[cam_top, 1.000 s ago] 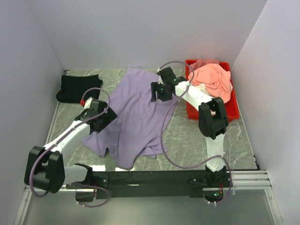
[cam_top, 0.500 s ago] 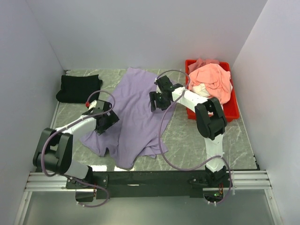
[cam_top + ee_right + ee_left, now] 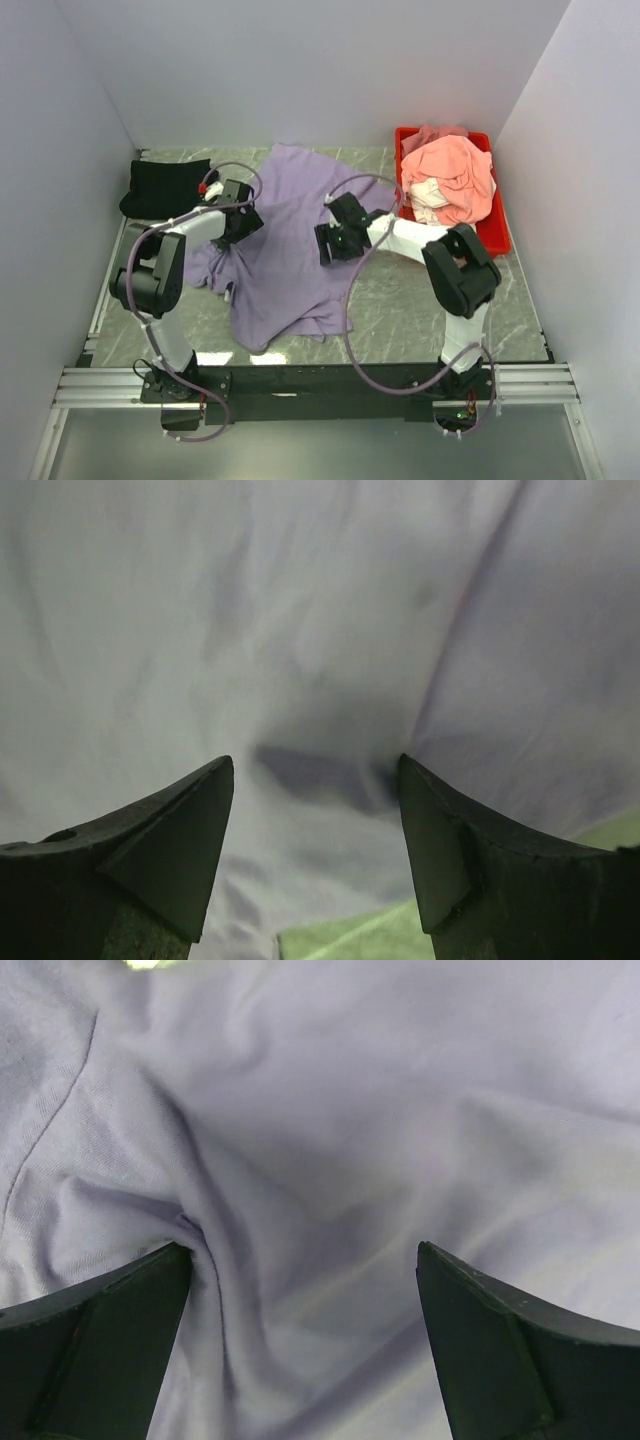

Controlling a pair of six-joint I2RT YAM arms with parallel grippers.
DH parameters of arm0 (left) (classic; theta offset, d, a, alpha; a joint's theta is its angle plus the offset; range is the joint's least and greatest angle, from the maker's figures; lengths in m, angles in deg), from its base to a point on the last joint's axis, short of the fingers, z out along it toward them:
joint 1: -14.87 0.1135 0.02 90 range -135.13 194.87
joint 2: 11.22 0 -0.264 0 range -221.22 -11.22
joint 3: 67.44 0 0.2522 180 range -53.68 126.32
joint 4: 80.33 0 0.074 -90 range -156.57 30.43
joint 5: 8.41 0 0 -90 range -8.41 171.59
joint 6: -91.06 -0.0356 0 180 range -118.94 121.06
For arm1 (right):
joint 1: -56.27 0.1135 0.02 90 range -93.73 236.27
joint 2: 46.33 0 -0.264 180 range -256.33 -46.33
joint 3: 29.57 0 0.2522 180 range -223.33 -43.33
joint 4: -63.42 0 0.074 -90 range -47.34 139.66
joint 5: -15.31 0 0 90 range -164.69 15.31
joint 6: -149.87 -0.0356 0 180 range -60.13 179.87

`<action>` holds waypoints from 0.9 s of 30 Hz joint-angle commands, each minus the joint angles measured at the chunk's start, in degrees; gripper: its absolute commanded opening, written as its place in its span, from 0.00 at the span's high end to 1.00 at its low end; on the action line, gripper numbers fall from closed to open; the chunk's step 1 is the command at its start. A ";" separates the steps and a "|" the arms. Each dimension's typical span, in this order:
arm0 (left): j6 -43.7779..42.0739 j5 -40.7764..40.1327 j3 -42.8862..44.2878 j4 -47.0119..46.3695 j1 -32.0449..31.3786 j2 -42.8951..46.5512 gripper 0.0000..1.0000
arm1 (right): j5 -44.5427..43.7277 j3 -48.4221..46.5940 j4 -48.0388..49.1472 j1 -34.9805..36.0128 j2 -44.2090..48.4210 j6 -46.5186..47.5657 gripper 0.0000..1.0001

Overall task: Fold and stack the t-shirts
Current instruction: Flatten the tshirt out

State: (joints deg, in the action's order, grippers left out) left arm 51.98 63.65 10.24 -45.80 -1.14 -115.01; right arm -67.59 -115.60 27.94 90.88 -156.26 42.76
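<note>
Lavender-purple t-shirt (image 3: 290,250) lies spread but rumpled in the middle of the table (image 3: 400,300). Its far part reaches toward the back wall and its near hem sits close to the near edge. Left side is bunched into folds.

L claw (image 3: 238,218) is down on the shirt's left part, by that bunch. In the wrist view both fingers (image 3: 90,1350) are spread wide, i.e. released. Only wrinkled lavender cloth lies btwn them, w/ 1 deep crease by the left finger.

R claw (image 3: 335,243) sits at the shirt's right edge. In its wrist view the jaws are apart w/ tips low over the cloth. A shallow shadowed fold lies btwn them, not clamped. A sliver of greenish table shows at the bottom of that view.

Black t-shirt (image 3: 165,188) is folded at the far-left corner, just beside the lavender one; can't tell if they touch.

Red tray (image 3: 497,240) is at far right. Salmon-pink t-shirt (image 3: 455,170) is heaped in it. White t-shirt (image 3: 428,195) peeks out under the pink on the tray's left side.
</note>
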 commanded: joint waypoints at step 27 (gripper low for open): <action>-11.87 11.25 39.65 -2.49 -10.36 -29.88 0.01 | 4.43 14.53 1.76 21.02 16.06 -9.44 0.27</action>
State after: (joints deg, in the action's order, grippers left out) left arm 43.63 70.47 43.82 -47.26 -11.43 -139.03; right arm -63.22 -100.28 29.04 111.54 -142.70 33.50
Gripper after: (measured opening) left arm 0.995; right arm 0.734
